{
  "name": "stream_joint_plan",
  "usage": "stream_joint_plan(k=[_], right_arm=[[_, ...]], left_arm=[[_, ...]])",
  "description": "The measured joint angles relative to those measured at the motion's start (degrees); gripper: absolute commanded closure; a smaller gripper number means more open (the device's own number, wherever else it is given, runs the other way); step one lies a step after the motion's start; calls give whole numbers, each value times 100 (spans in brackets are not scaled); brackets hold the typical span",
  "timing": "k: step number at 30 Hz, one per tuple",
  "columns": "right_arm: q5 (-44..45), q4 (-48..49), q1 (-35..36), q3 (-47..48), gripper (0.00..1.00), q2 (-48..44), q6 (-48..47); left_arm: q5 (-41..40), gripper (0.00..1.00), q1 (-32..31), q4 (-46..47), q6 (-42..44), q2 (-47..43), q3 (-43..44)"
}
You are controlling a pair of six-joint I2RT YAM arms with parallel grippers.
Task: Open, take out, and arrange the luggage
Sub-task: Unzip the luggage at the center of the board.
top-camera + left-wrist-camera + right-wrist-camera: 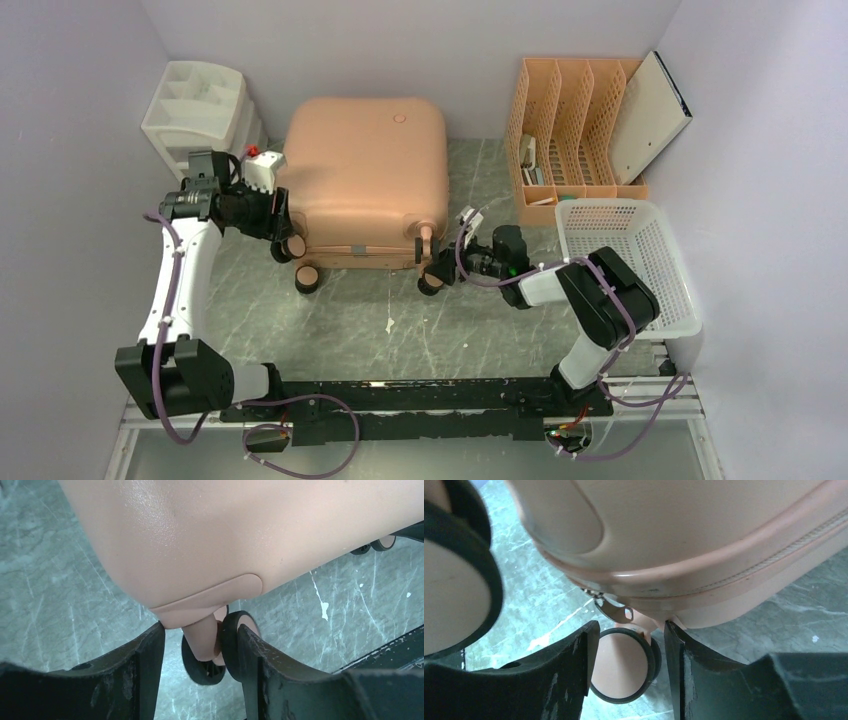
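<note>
**At the suitcase's wheeled end, both grippers straddle a caster**

From above, the salmon-pink luggage point(365, 170) lies flat and zipped shut at the middle rear of the marbled surface point(350, 320). An orange slotted file rack point(560, 110) and a white mesh basket point(615, 205) stand to its right, and a white drawer unit point(200, 105) to its left. The left gripper point(285, 238) and right gripper point(443, 266) sit at its two near corners. A small round logo point(400, 118) on the shell is too small to read.

Only the left wrist view shows the left gripper point(199, 630) with its jaws apart around a black twin wheel point(202, 672), one finger point(245, 650) touching the tyre.

Only the right wrist view shows the right gripper point(631, 626) parted around another wheel point(619, 665). Whether it presses on that wheel cannot be told. A metal zipper pull point(614, 611) hangs just above, and a second wheel point(454, 590) looms at the left.
</note>
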Motion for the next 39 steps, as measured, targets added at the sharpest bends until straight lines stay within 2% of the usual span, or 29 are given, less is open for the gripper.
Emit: stream_joint_plan(k=[4,8,10,11,13,15,16,17,18,28,37,39], right_arm=[[129,-90,2,59,48,35,72],[96,323,-2,0,47,131,315],[98,634,7,-76,43,133,367],[98,756,9,-109,42,133,376],[109,898,31,-168,41,133,361],[120,938,48,-190,41,127,315],[122,942,52,-197,41,122,293],[127,966,61,-214,41,109,260],[136,999,70,-238,40,92,232],[188,1156,151,-428,40,-249,-118],[129,1329,155,-542,39,-317,-221],[103,1394,155,-553,39,-317,-245]], left_arm=[[50,87,4,79,63,-210,0],[612,87,-131,188,37,-407,0],[769,85,-186,201,39,-400,0],[820,81,-186,203,37,-382,0],[859,60,-184,208,46,-350,0],[835,29,-184,199,61,-297,2],[796,17,-184,186,87,-275,4],[739,7,-184,164,120,-247,13],[654,4,-184,140,153,-229,28],[-420,3,-251,-59,358,-391,63],[-1320,4,-680,57,343,-415,-503],[-1478,11,-774,98,339,-385,-623]])
